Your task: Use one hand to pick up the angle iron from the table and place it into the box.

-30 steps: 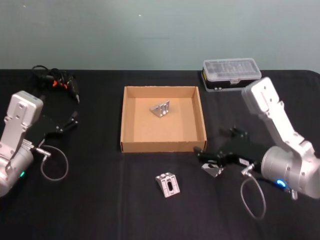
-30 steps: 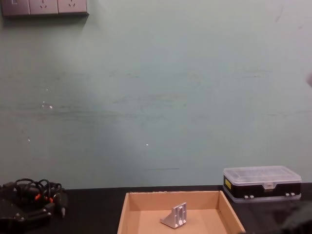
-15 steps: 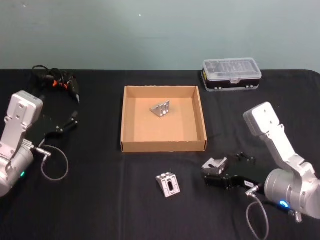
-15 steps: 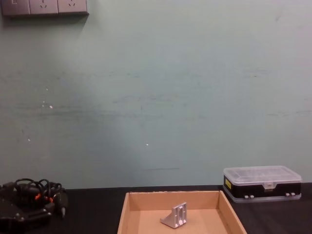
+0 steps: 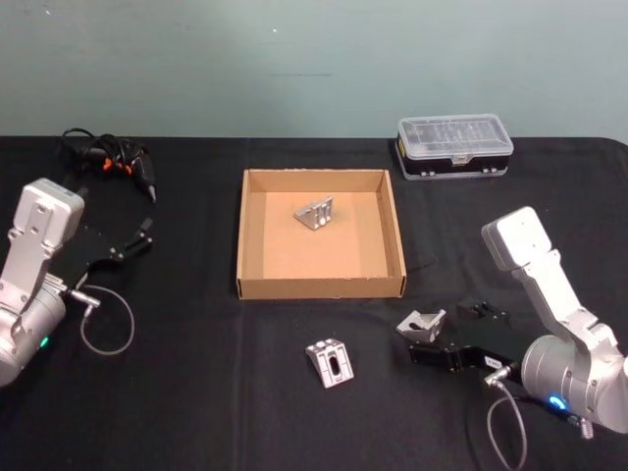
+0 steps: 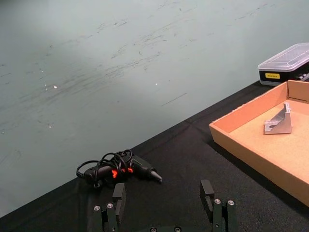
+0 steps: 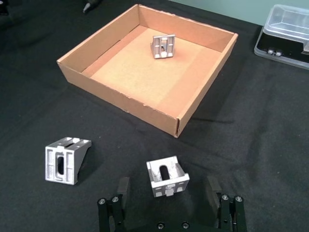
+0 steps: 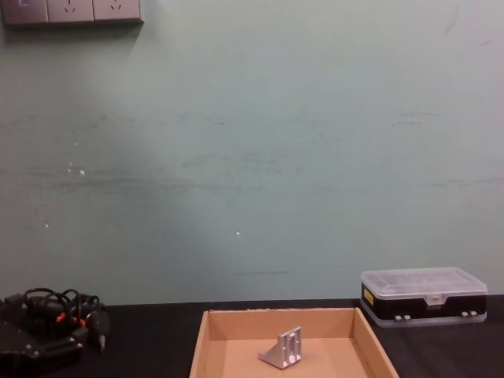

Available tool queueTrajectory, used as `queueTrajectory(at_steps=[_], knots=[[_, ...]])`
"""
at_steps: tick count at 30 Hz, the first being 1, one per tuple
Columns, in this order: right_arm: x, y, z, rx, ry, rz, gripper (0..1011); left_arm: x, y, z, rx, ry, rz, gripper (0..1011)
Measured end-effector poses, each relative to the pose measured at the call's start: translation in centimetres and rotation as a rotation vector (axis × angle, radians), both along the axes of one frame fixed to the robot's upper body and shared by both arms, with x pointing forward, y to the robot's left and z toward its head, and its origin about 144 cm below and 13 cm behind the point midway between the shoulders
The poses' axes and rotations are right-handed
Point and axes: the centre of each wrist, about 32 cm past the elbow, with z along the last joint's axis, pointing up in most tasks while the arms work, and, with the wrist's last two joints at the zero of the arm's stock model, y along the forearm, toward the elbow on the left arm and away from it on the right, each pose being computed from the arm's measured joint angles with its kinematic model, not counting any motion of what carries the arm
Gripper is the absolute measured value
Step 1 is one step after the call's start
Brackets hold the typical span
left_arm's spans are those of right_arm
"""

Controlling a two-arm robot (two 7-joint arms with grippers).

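The right gripper (image 7: 167, 181), black with blocky fingers on a silver-grey arm, sits low over the flat matte black table (image 5: 196, 392) with its jaws spread wide. A small silver angle iron bracket (image 7: 167, 178) lies on the table between the two fingers, touching neither, with a gap on each side. Out beyond the jaws stands the shallow tan cardboard box (image 7: 120, 104), with another silver bracket (image 7: 163, 47) resting inside near its far wall. A third silver bracket (image 7: 65, 159) stands on the table well off to one side of the jaws, in front of the box. The left gripper (image 6: 162, 193) is parked over the table on the robot's left, jaws also spread and empty, with a black tool wrapped in cable (image 6: 118, 167) ahead of them.
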Motion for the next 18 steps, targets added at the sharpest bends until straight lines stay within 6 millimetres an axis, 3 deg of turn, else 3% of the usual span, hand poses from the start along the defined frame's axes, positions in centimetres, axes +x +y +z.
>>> queueTrajectory(at_steps=[18], knots=[[0.53,0.0,-0.85,0.014,-0.027,-0.01,1003,0.0,0.0,0.0,0.0,0.0,0.0,1011]])
